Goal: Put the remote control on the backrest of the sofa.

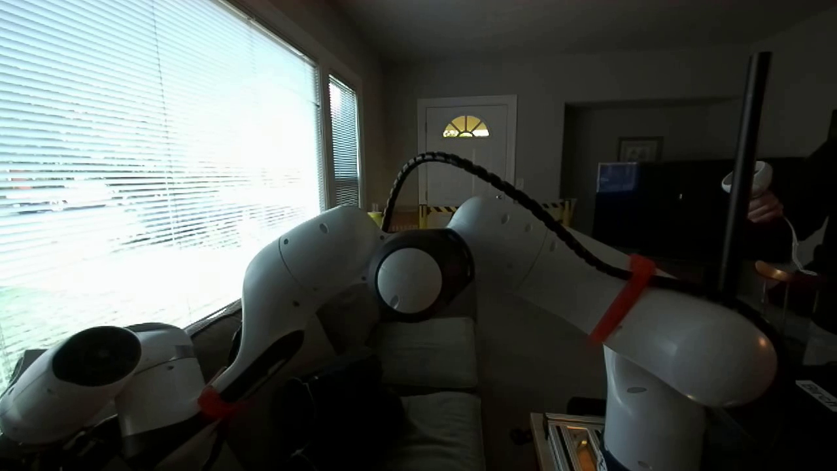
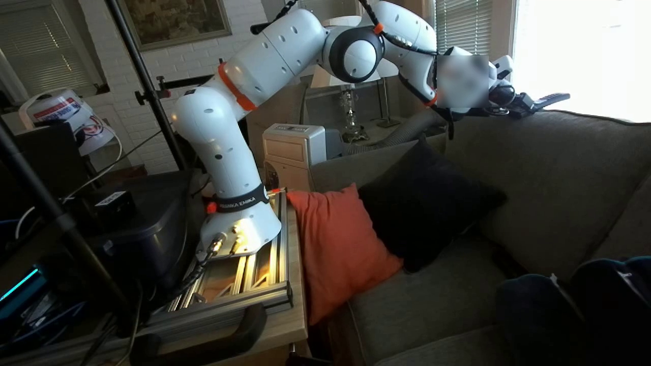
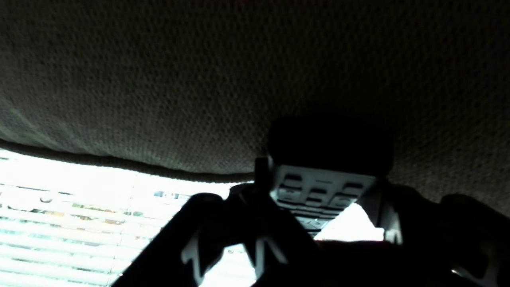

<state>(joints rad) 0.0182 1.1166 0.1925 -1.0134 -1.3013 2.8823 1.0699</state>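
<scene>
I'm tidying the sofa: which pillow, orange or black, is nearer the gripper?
The black pillow, toward the backrest; the orange pillow sits farther from the gripper, nearer the robot's base.

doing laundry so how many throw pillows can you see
2: in an exterior view, an orange pillow near the robot's base and a black pillow beside it on the sofa. The dark lump lower right is unclear; others may be hidden.

"What's readable?"

"'FRANKA EMIKA', on the dark band (image 2: 243, 200) low on the robot arm (image 2: 274, 53)."

"And that white label (image 1: 816, 395) in an exterior view?"

"It starts 'Be'; the rest I can't settle."

"The white bucket (image 2: 71, 118)?"

"Printed in red and blue, too small to read."
</scene>
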